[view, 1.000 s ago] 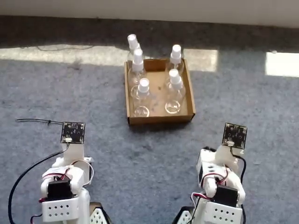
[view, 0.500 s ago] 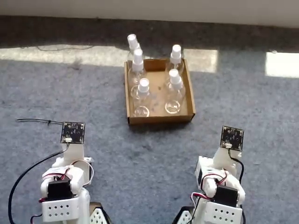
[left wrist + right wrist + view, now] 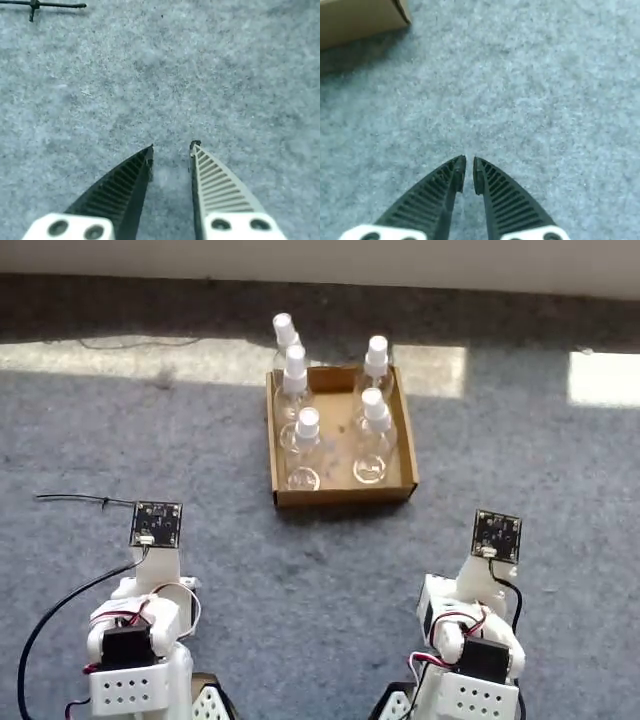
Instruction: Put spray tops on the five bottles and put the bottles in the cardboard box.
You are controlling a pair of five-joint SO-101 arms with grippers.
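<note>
Grey felt tabletop (image 3: 200, 440). Both arms parked low, at rest: left arm (image 3: 140, 640) at 7 o'clock, right arm (image 3: 470, 640) at 5 o'clock.

Cardboard box (image 3: 340, 495) at 12 o'clock, well apart from both arms. Four bottles (image 3: 367, 455) stand upright inside, two per side. The fifth bottle (image 3: 284, 335) is tilted at the box's 11 o'clock corner; can't tell if it's inside the wall or just behind it. All five wear white spray tops (image 3: 307, 423). Black wire (image 3: 70, 500) lies at 9 o'clock, near the left arm.

L gripper (image 3: 171, 150): jaws narrowly apart, holding nothing, over bare felt. R gripper (image 3: 469, 167): jaws all but closed, empty.

Judgement: task looks done or nearly so.

Risks:
- The tilted bottle may sit on the rim or outside. A nudge of the box would tip it.
- Bottles look empty and top-heavy. A reach back in could knock the neighbour bottles over.

Vs 1 s ago:
- R arm's wrist has eased slightly toward 6 o'clock; no diff since 0.5 s ago.
- L arm, box and bottles unchanged.
</note>
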